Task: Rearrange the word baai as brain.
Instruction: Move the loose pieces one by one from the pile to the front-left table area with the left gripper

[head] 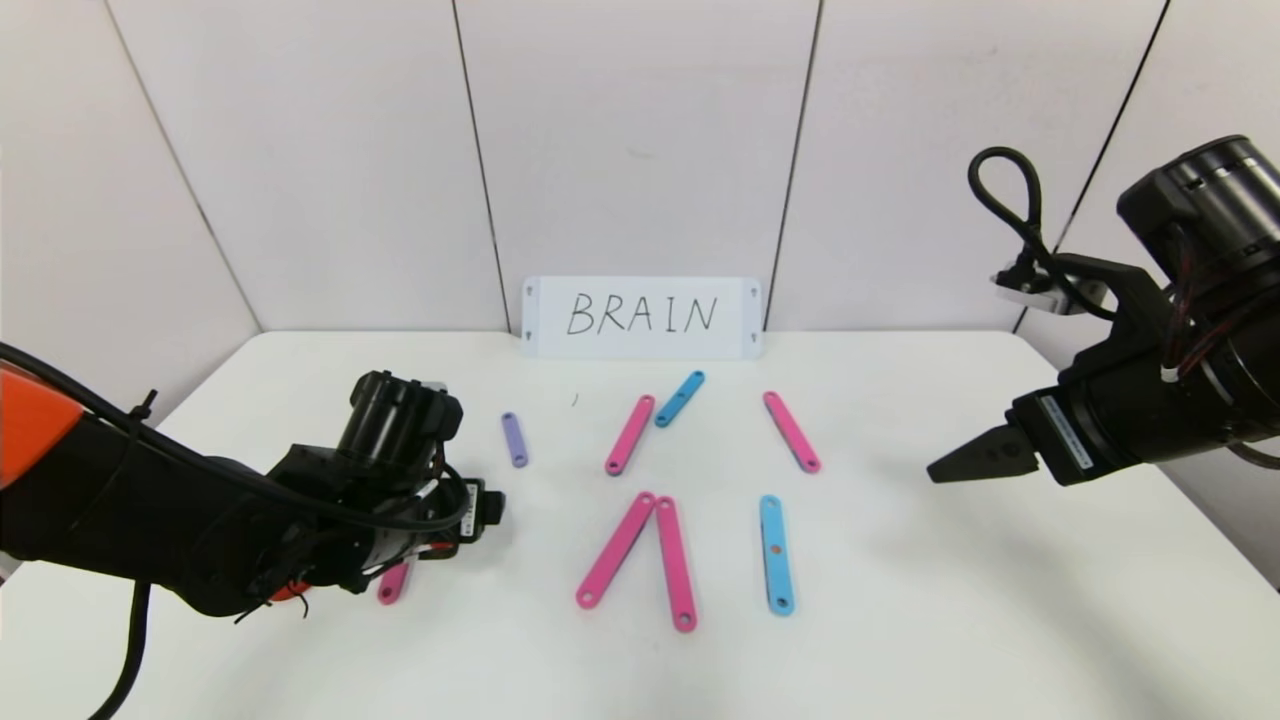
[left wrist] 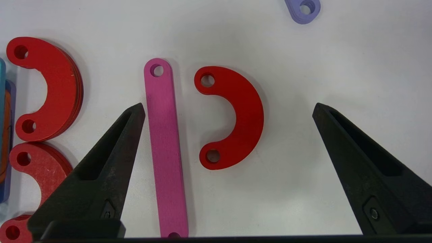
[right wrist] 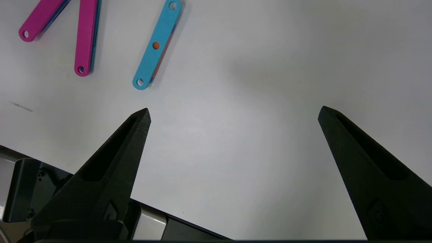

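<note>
Left wrist view shows what the head view hides: a pink strip [left wrist: 165, 152] lying flat with a red C-shaped curve [left wrist: 233, 118] just beside it, the two forming part of a letter at the near left of the table [head: 950, 620]. More red curves [left wrist: 47, 87] lie close by on the strip's other side, some stacked on one another. The left gripper [left wrist: 228, 108] hangs low over this pair with its jaws spread wide and nothing between them touched; one finger tip sits almost at the strip's edge.

The likeliest fault from here is a double catch. If the jaws come down as they stand, they may take the strip and the curve together, or shove one into the stacked curves and scatter that letter. These pieces are thin and flat, so a closing pinch may also slide over an edge and only skid the piece along.

Farther right, the two pink strips [head: 640, 555] leaning together, the blue strip [head: 776, 553], the far pink and blue pieces [head: 655, 418], another pink strip [head: 792, 431] and a purple strip [head: 514, 439] lie loosely apart; a sweeping arm could knock them. The white card [head: 641, 316] stands at the far wall. The right gripper [right wrist: 233, 113], jaws also wide apart and empty, waits over bare table at the right.
</note>
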